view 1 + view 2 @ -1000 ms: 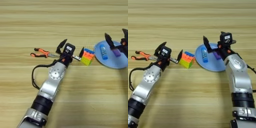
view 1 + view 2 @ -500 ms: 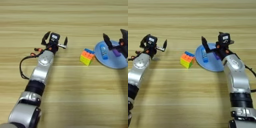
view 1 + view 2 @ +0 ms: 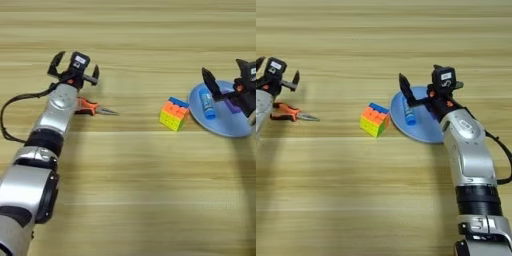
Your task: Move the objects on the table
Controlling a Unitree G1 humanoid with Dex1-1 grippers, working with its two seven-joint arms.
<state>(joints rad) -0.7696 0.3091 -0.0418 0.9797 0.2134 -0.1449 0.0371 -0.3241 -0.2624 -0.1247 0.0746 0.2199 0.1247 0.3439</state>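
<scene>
Black fingers of the left gripper (image 3: 73,70) are spread wide and hold nothing. Half a second ago it hung a little nearer the puzzle cube; now it sits farther out at nine o'clock on the light-wood plank table (image 3: 130,200), just above the small needle-nose pliers with orange-black handles (image 3: 92,107), whose jaws point toward three o'clock. The right gripper (image 3: 426,90) has stayed spread over the round light-blue plate (image 3: 423,131), near the blue tube (image 3: 408,111); the purple block is mostly hidden. The multicolour puzzle cube (image 3: 375,119) lies unmoved just beside the plate's nine o'clock rim.
</scene>
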